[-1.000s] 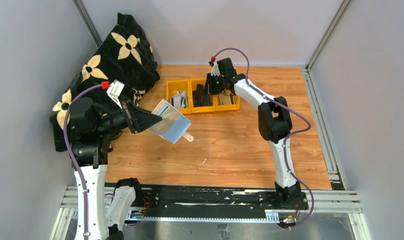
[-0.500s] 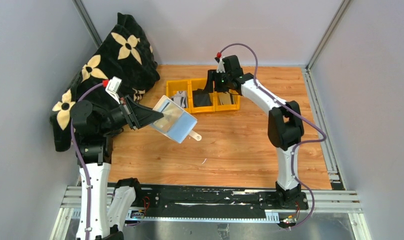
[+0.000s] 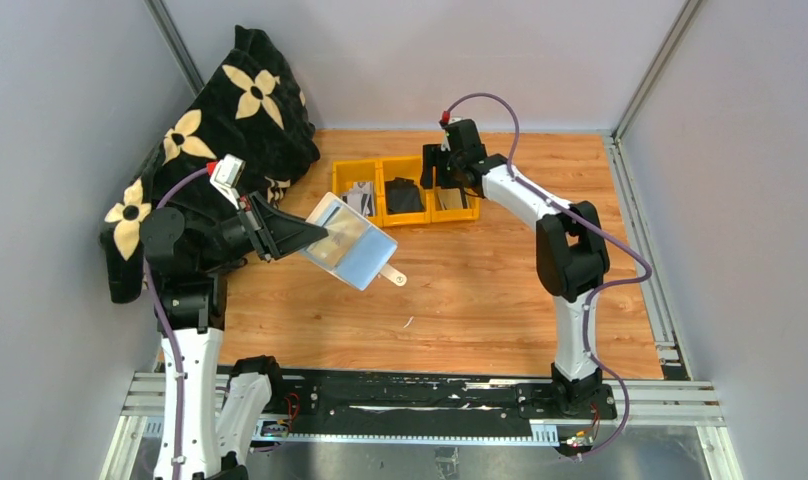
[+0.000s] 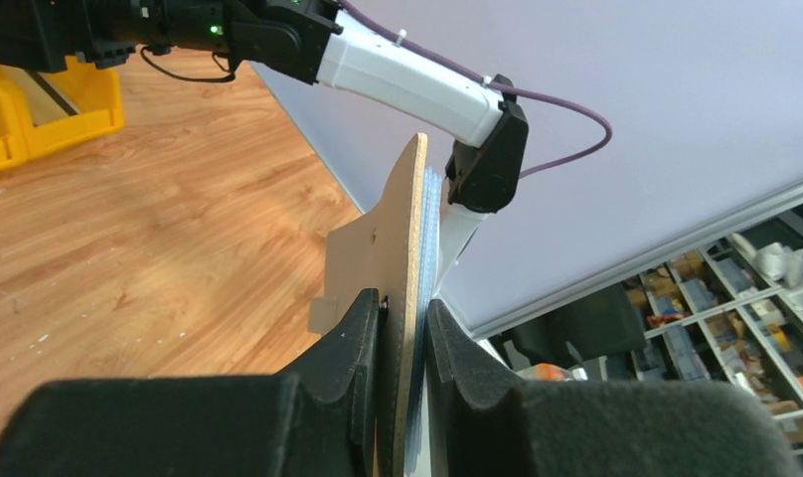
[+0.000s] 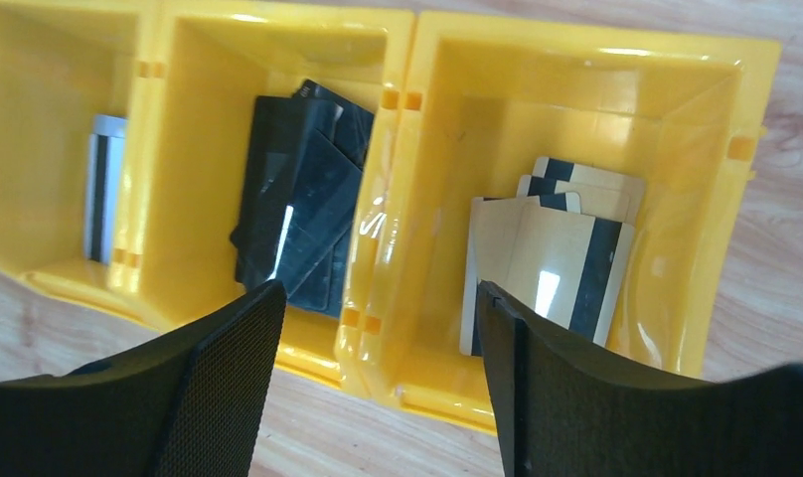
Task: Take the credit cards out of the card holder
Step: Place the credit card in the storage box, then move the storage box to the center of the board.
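Wooden table point(image 3: 480, 290). Three joined yellow bins point(image 5: 402, 60) stand at its far side. The right gripper point(image 5: 378, 308) hovers above them, jaws spread, empty. Holder point(image 3: 352, 245): off the table left of the bins, one edge pinched by the left gripper point(image 4: 402, 308). Cards point(image 5: 547, 258) lie in the right-hand bin.

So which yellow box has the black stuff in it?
The middle yellow bin: flat black items lie piled in it. The left bin holds a grey striped card, and the right bin holds beige cards with dark stripes.
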You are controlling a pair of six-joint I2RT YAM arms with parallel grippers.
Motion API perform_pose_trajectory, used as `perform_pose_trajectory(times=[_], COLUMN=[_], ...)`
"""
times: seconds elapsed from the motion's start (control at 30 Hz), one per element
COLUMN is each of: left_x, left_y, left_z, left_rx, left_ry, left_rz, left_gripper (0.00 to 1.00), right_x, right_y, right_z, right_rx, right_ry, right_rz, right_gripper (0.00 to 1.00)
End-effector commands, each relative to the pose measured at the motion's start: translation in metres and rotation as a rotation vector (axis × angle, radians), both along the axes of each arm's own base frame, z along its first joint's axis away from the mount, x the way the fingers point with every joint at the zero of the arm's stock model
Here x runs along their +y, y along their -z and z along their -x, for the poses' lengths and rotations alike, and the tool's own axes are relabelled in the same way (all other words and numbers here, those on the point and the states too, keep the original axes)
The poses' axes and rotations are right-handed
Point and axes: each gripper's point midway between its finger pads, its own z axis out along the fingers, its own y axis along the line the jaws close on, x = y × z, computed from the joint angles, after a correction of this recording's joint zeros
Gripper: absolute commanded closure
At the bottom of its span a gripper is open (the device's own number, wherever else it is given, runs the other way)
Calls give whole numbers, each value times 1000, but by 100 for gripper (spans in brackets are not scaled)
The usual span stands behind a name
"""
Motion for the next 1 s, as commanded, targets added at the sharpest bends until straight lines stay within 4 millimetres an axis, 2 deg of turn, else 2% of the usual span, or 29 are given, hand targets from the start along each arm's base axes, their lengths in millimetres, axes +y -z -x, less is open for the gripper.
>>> perform_pose_trajectory(times=[0.0,0.1,0.17,0.27,0.43,0.57,0.73,0.8,0.9,0.97], left_x=[0,1,1,1,1,2,2,1,1,1], left_y=[-2,-3,-6,-8,-6,-3,1,4,8,10], left_z=[8,9,11,13,15,14,15,16,17,19], left_rx=[-38,-38,-52,-84,-114,-114,-115,-113,-112,-113], left_ry=[-11,-8,-7,-9,-10,-10,-14,-14,-8,-2], left_rz=[-60,-77,-81,-101,-134,-140,-141,-139,-140,-142], left_gripper=[100,100,100,100,100,100,100,100,100,100], right_x=[2,6,6,4,-22,-38,-61,-66,-65,-60], right_y=[18,31,38,46,52,54,57,58,51,35], right_z=[-3,-2,1,11,31,60,98,110,119,121], right_rx=[21,45,59,84,84,71,95,80,72,58], right_ry=[21,28,38,54,157,184,241,257,255,228], right_rz=[38,47,54,61,91,74,89,94,73,40], right_gripper=[31,43,57,66,79,86,87,83,64,55])
